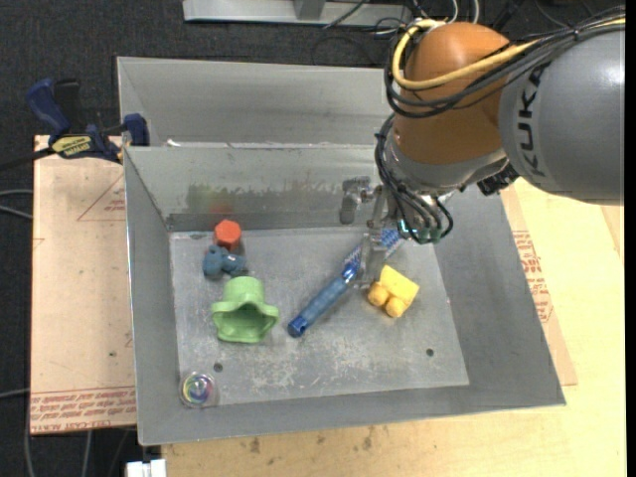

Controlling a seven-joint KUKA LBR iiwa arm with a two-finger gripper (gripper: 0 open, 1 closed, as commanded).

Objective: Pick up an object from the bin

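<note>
Approach looks to be the step in hand. From your near side, the blue stick [320, 306] slants across the bin [328, 371] floor, its far end right under the gripper [374, 251], beside a yellow block [393, 292]. Gripper width you cannot tell; next, lower squarely onto that end.

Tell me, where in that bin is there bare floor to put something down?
The front floor is bare, from the marble to below the yellow block. So is the back, right of the red cap. Crowded: left side, and under the end effector.
</note>
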